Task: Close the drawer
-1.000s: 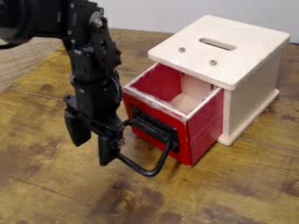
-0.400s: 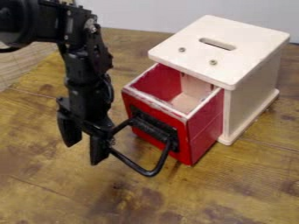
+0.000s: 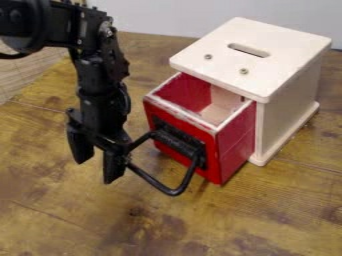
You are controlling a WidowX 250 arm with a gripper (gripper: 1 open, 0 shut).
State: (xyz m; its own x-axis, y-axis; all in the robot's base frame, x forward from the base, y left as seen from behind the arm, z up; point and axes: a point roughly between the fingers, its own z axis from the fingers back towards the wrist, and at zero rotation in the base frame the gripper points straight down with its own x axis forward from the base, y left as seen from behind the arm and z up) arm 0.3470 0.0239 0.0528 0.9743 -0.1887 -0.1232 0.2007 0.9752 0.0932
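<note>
The red drawer [image 3: 201, 135] stands pulled out of the cream box [image 3: 274, 85] toward the lower left, and its pale wooden inside shows. A black bracket and a large black loop handle [image 3: 160, 170] stick out from its front. My black gripper [image 3: 96, 160] hangs just left of the handle, fingers pointing down at the table. The fingers [image 3: 112, 165] stand apart and hold nothing. The right finger is close to the loop's left end; I cannot tell if it touches.
The cream box has a slot [image 3: 249, 48] in its top and stands at the right on the worn wooden table [image 3: 267, 215]. My arm [image 3: 80, 50] reaches in from the upper left.
My gripper has moved left, away from the drawer front, and stayed open. The drawer has slid in a little toward the box with its handle.
</note>
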